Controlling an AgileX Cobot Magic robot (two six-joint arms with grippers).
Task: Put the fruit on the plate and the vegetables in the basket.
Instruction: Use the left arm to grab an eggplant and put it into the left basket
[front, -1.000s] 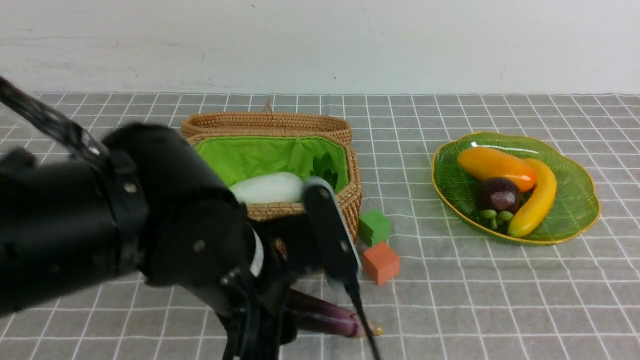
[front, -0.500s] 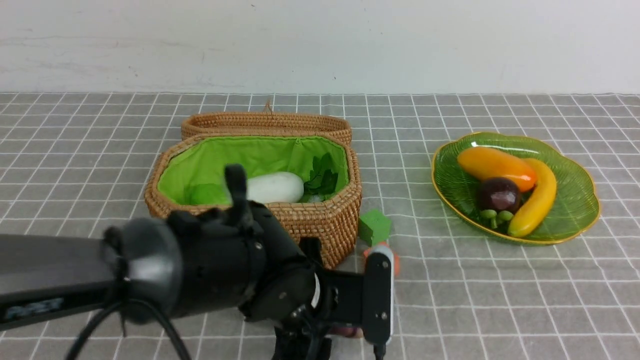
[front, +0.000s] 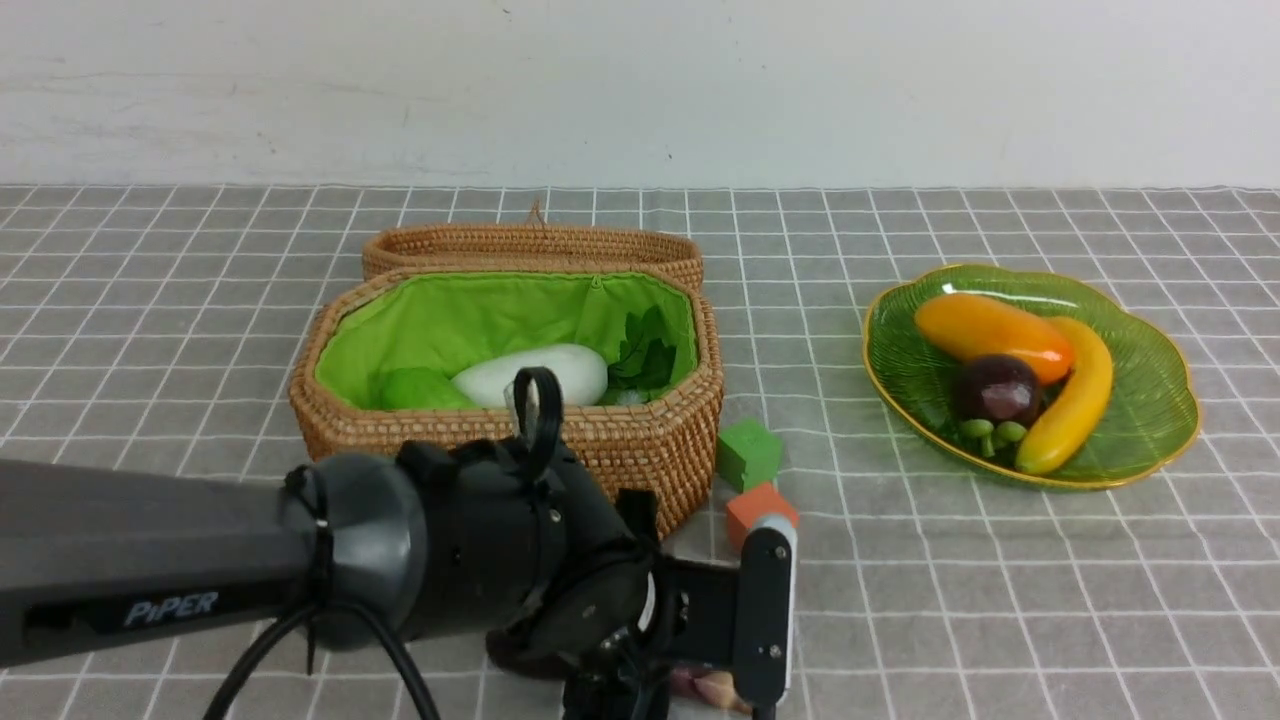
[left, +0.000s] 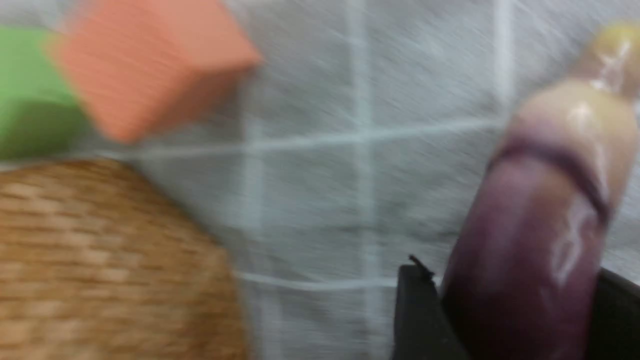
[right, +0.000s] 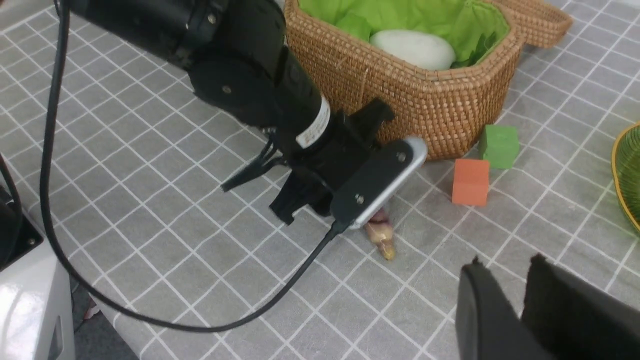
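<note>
Between jaws of the left pincer (left: 520, 325), purple eggplant (left: 540, 225), touching both.

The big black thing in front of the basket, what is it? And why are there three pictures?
That is a robot's left arm. The robot has two arms, each ending in a two-fingered pinching tool. One picture looks forward from between the arms. The other two come from small cameras on the wrists. On the checked cloth stand a woven basket with a white vegetable and leaves inside, and a green plate with a banana, an orange fruit and a dark purple fruit. There is also a green cube and an orange cube. The left tool is closed around a purple eggplant. The right tool is slightly open and holds nothing.
</note>
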